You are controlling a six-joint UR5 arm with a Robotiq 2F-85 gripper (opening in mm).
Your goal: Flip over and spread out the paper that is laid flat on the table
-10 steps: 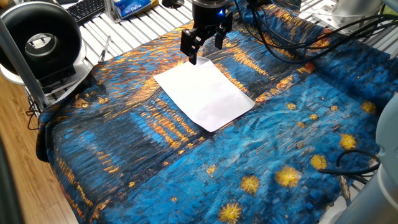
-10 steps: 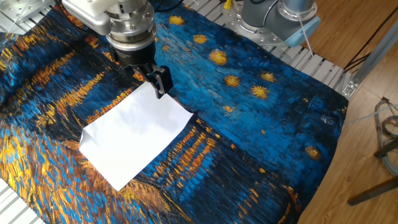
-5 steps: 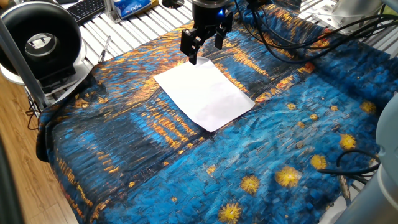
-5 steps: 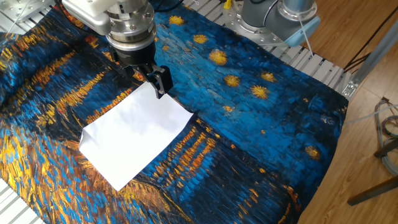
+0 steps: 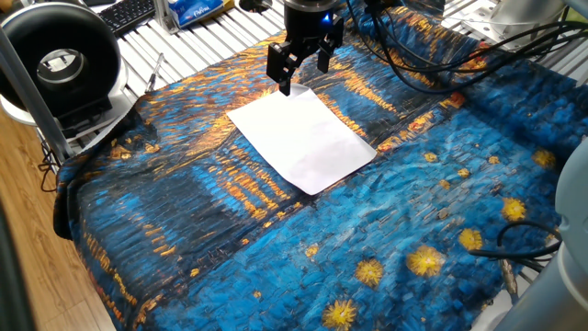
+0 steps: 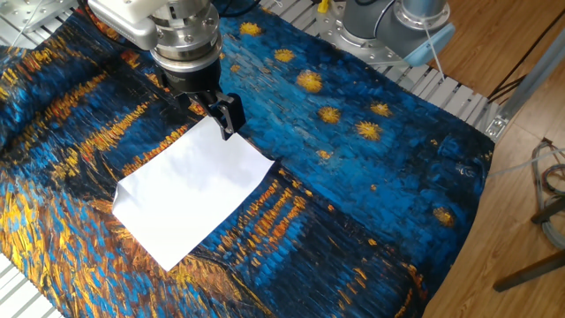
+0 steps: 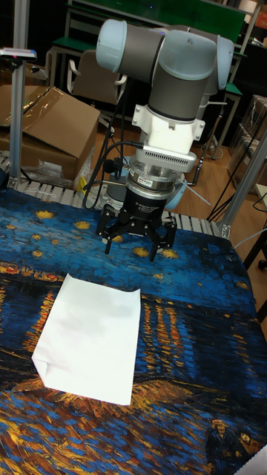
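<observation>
The paper [image 5: 301, 138] is a plain white sheet lying flat on the table [image 5: 413, 211], which is draped in a blue and orange cloth. It also shows in the other fixed view as the paper [image 6: 194, 190] and in the tall view as the paper [image 7: 93, 338], where its near left corner looks slightly curled. My gripper [image 5: 303, 69] hangs open well above the sheet's far corner, fingers spread and nothing between them. The same gripper [image 6: 207, 113] [image 7: 133, 241] sits high above the cloth at that edge.
A black round fan [image 5: 60, 64] stands at the left edge, with a keyboard [image 5: 129, 14] behind it. Cables [image 5: 413, 46] trail over the cloth at the back. The arm's base [image 6: 397, 22] is beyond the cloth; a cardboard box [image 7: 44, 126] lies behind.
</observation>
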